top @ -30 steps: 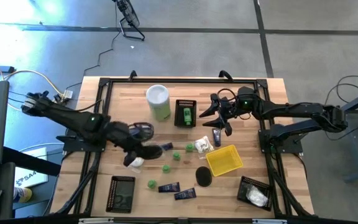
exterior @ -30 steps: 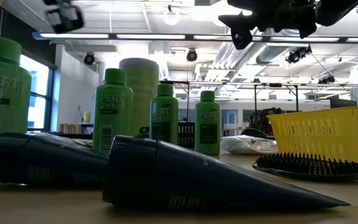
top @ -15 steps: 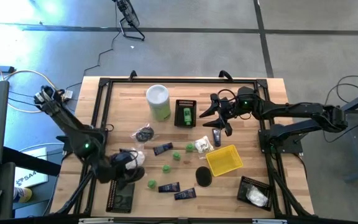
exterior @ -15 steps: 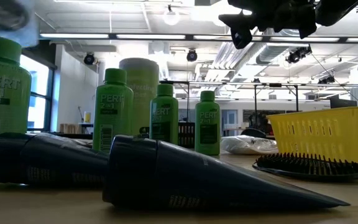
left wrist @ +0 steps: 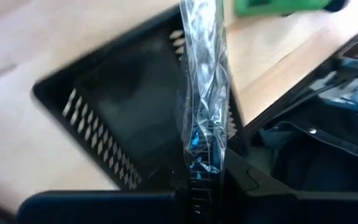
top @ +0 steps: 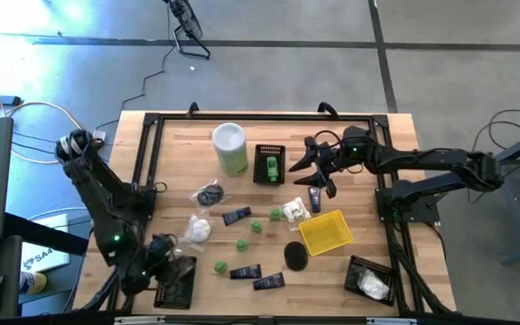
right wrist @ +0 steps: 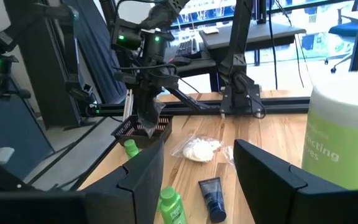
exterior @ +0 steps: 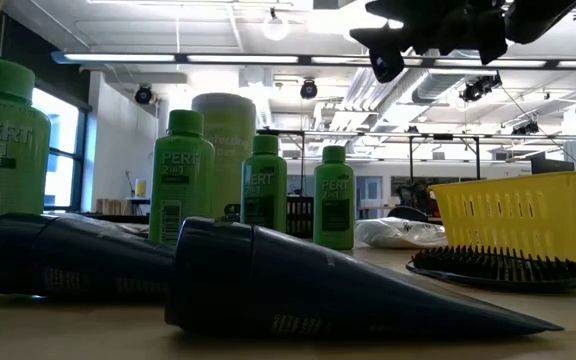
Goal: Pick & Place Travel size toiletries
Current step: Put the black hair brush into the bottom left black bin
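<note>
My left gripper (top: pixel 170 263) hovers over the black mesh basket (top: pixel 177 287) at the table's near left corner, shut on a clear crinkly packet (left wrist: pixel 202 81) with something dark inside. My right gripper (top: pixel 319 170) stands open and level above the far right of the table, nothing between its fingers (right wrist: pixel 143 177). Little green bottles (top: pixel 240 244), dark navy tubes (top: pixel 245 271), a white soft packet (top: pixel 197 229) and a dark round piece (top: pixel 208 192) lie on the wood. My left gripper pinches one end of the clear packet (left wrist: pixel 199 163) between its two fingers, which slant down from the table's left. The packet hangs below the fingers (right wrist: pixel 148 116), lifted clear, just above the black basket (right wrist: pixel 143 129).
A tall white-and-green canister (top: pixel 229 149) and a black basket (top: pixel 270 165) holding a green bottle stand at the back. A yellow basket (top: pixel 325 233), a dark oval brush (top: pixel 295 255) and another black basket (top: pixel 370 279) with a white packet sit on the right.
My left gripper has swung from the middle of the table toward the near left corner, sinking and rolling its wrist, and carried the clear packet over the black basket there. It has stayed shut.
</note>
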You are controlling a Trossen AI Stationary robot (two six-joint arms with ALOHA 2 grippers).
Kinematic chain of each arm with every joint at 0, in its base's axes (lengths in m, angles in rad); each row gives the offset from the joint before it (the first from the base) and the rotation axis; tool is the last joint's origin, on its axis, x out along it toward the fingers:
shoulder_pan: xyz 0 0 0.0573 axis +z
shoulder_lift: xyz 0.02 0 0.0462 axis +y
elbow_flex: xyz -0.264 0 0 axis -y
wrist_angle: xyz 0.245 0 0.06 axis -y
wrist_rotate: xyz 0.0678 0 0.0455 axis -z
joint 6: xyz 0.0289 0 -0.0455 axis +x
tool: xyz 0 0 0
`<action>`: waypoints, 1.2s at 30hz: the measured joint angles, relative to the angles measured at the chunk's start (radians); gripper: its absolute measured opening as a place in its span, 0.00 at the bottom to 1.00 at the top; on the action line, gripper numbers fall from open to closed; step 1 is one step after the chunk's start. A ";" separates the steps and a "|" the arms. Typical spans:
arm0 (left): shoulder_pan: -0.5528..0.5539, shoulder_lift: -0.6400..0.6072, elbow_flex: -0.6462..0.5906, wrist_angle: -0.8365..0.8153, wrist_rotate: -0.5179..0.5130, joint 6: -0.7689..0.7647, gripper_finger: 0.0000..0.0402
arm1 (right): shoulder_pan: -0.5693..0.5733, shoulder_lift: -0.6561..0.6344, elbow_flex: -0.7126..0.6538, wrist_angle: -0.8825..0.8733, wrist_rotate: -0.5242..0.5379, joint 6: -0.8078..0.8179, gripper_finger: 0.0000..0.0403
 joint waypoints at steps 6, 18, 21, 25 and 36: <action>-0.055 0.026 0.000 0.000 0.006 -0.113 0.08 | 0.000 0.047 0.000 0.004 0.001 0.000 0.46; -0.054 0.027 0.000 0.005 0.006 -0.123 0.11 | 0.000 0.077 0.000 0.031 -0.021 0.003 0.46; -0.054 0.027 0.000 0.005 0.006 -0.123 0.15 | 0.000 0.077 0.000 0.047 -0.030 0.003 0.46; -0.054 0.027 0.000 0.004 0.007 -0.123 0.19 | 0.000 0.076 0.000 0.046 -0.031 0.002 0.46; -0.054 0.027 0.000 0.003 0.007 -0.123 0.21 | 0.000 0.076 0.000 0.045 -0.032 0.000 0.46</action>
